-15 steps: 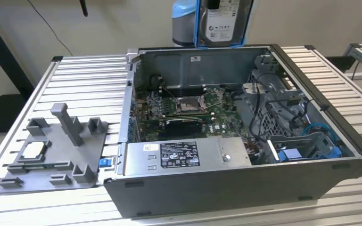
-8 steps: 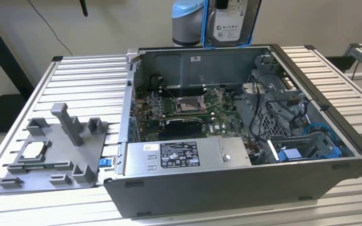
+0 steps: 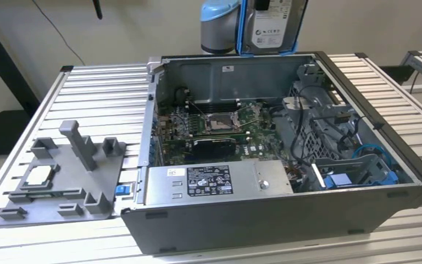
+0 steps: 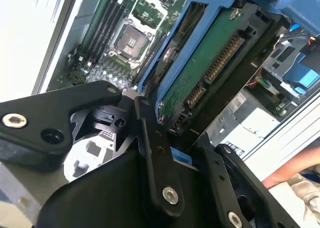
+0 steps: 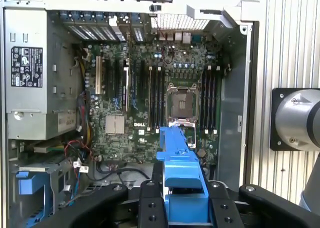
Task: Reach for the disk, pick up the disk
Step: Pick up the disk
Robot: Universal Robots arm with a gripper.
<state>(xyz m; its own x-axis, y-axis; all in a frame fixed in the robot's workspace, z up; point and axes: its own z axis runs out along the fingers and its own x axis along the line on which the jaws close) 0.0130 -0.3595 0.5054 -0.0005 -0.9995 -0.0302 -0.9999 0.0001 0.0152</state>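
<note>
The disk [image 3: 272,25], silver-grey with a white label and a bright blue frame, hangs upright above the far wall of the open computer case [image 3: 387,148]. In the second wrist view its green circuit-board underside [image 4: 212,62] and connector edge face the camera. My gripper [image 4: 175,133] is shut on it, one black finger [image 4: 150,153] on each side. In the first wrist view the disk's blue frame edge [image 5: 181,168] sticks out between the gripper [image 5: 184,208] fingers, high over the motherboard [image 5: 150,87].
Inside the case lie the motherboard [image 3: 218,124], the grey power-supply box [image 3: 218,180] and blue drive bays [image 3: 343,179]. On the exterior view's left, a grey fixture [image 3: 64,176] holds a small square chip [image 3: 41,174]. A person's arm [image 4: 295,168] is beside the case.
</note>
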